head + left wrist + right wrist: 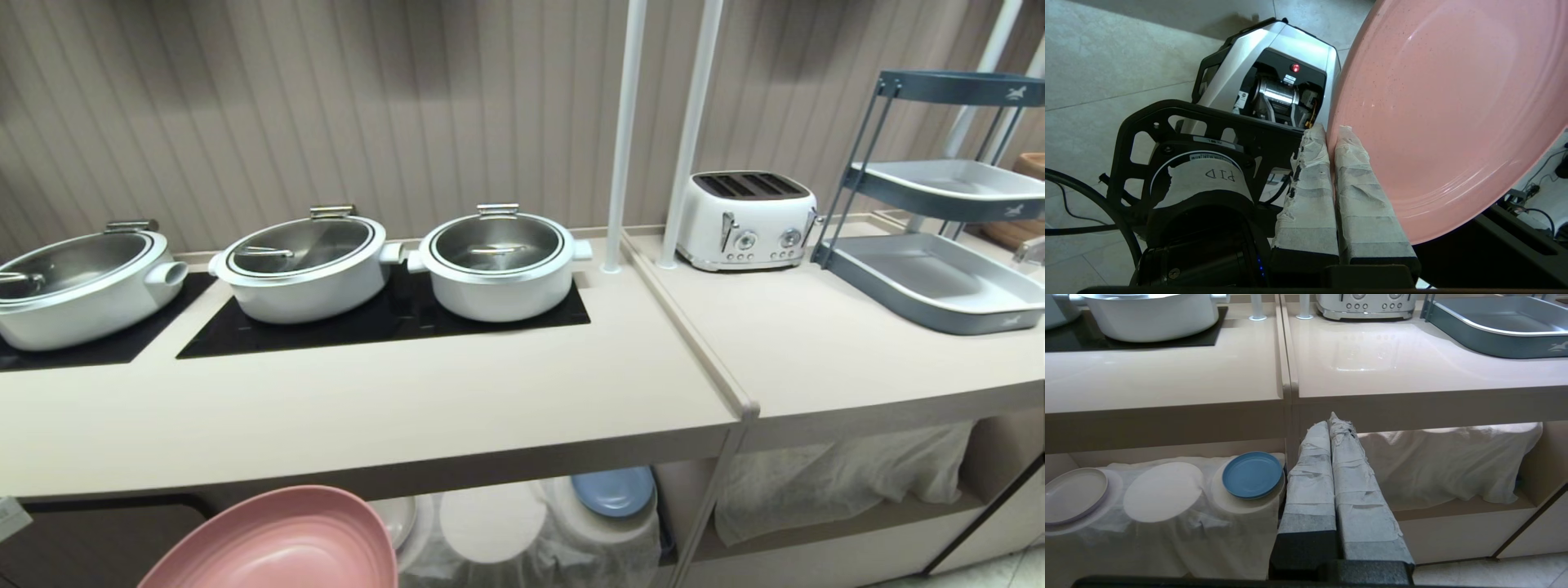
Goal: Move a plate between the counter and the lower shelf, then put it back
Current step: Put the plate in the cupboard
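Pinched by its rim in the left hand [1331,134], the plate [282,543] hangs tilted below the bench [367,416] front, probably in transit from the lower shelf [1167,522], while the right hand [1331,424] idles, closed and empty.

Your left gripper [1331,134] has two long flat fingers [1306,196] wrapped in wrinkled, greying white tape, frayed at the tips, set in black blocks at the root. Beside them you see a black openwork bracket [1167,122] with small screws, and a round black housing carrying a white label [1204,177] with a barcode and handwritten letters. Black cables [1094,204] loop past it. Your silver-and-black base [1274,53] shows a red light. Your right gripper [1333,420] has the same taped fingers [1310,486].
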Available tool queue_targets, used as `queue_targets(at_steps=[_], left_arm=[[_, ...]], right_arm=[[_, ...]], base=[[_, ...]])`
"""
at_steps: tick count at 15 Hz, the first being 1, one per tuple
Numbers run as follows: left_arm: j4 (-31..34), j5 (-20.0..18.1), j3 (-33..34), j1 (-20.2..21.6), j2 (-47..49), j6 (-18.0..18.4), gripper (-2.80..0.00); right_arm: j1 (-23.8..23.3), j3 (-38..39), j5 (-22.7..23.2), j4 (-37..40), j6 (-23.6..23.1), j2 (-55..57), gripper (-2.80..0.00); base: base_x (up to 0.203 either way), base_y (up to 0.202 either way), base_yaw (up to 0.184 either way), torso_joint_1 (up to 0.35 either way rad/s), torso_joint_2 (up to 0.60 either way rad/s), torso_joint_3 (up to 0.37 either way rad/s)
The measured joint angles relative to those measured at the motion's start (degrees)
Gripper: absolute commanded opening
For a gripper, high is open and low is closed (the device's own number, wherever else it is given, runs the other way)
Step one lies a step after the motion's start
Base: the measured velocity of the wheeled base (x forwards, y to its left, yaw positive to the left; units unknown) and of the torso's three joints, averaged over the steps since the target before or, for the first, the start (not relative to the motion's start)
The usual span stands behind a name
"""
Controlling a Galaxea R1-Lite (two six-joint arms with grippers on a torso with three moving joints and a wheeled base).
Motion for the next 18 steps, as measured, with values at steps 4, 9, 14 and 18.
queue_targets(at_steps=[4, 9, 14, 18], left_arm=[[0.0, 0.0, 0.0, 0.0, 0.0, 0.0, -2.8], [-0.1, 0.3, -0.4, 0.0, 0.0, 0.0, -2.8], [-0.1, 0.6, -0.7, 0.3, -0.2, 0.0, -2.8], [-0.1, 0.7, -0.7, 0.3, -0.9, 0.1, -2.8]], right_arm=[[0.0, 0.0, 0.0, 0.0, 0.0, 0.0, -2.8], [0.0, 0.0, 0.0, 0.0, 0.0, 0.0, -2.8], [0.0, 0.0, 0.0, 0.0, 0.0, 0.0, -2.8], [0.0, 0.0, 0.0, 0.0, 0.0, 0.0, -2.8]], base=[[0.0, 0.0, 0.0, 0.0, 0.0, 0.0], [0.0, 0.0, 0.0, 0.0, 0.0, 0.0], [0.0, 0.0, 0.0, 0.0, 0.0, 0.0], [0.0, 0.0, 0.0, 0.0, 0.0, 0.0]])
